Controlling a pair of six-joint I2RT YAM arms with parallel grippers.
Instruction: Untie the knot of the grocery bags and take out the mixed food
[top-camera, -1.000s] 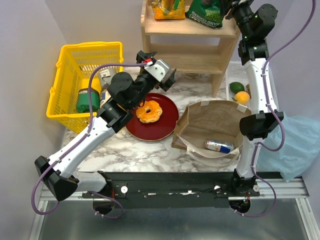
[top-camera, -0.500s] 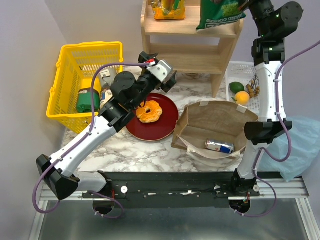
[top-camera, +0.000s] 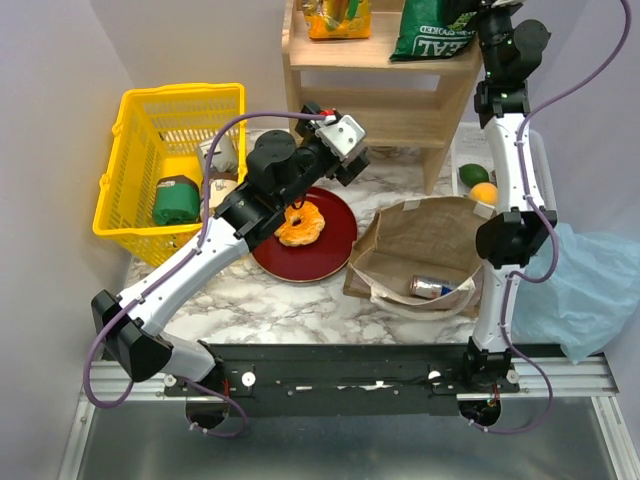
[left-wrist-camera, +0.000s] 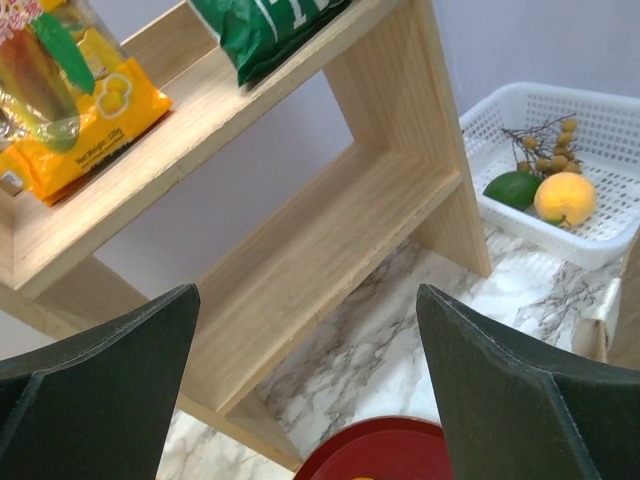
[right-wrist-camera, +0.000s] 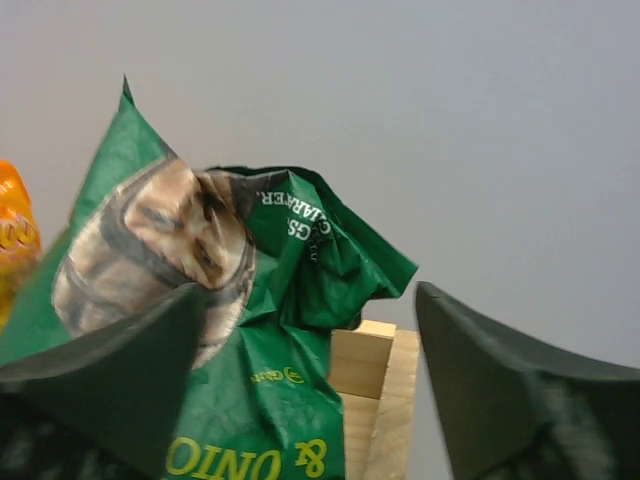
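The brown paper grocery bag (top-camera: 400, 240) stands open on the table with the drink can (top-camera: 432, 288) inside. The light-blue plastic bag (top-camera: 590, 290) lies crumpled at the right edge. A glazed doughnut (top-camera: 300, 225) rests on a red plate (top-camera: 322, 262). The dark-green chip bag (top-camera: 430, 28) (right-wrist-camera: 270, 360) leans on the shelf top beside the yellow-orange snack packet (top-camera: 338, 18) (left-wrist-camera: 80, 110). My right gripper (right-wrist-camera: 310, 400) is open, its left finger against the chip bag. My left gripper (left-wrist-camera: 310, 400) hangs open and empty over the plate's back edge. Green fruit (left-wrist-camera: 515, 188) and orange fruit (left-wrist-camera: 565, 197) lie in the tray.
A wooden shelf unit (top-camera: 385, 100) stands at the back. A yellow basket (top-camera: 125, 200) with jars and packs sits at the left. The white mesh tray (left-wrist-camera: 600, 120) is right of the shelf, behind the paper bag.
My right gripper set the chip bag upright on the shelf top and opened. The left arm swung a little to the right over the plate.
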